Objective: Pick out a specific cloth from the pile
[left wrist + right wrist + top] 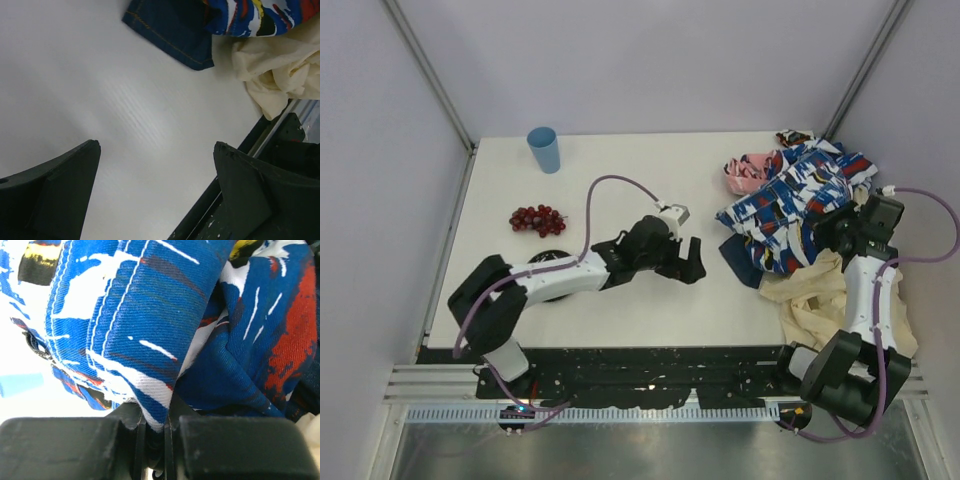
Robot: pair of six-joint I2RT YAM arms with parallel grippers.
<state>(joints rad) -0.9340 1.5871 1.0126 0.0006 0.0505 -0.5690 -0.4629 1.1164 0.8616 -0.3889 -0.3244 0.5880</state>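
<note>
white table, pale lavender walls

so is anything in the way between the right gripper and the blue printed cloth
Nothing visible does. The right gripper is shut on a fold of the cloth, with the fabric pinched directly between its fingers.

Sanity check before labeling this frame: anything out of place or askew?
Only the cream-beige cloth: it trails out of the pile to the table's near right corner, under the right arm, apparently at the edge. Blue cup upright, grapes in one bunch.
</note>
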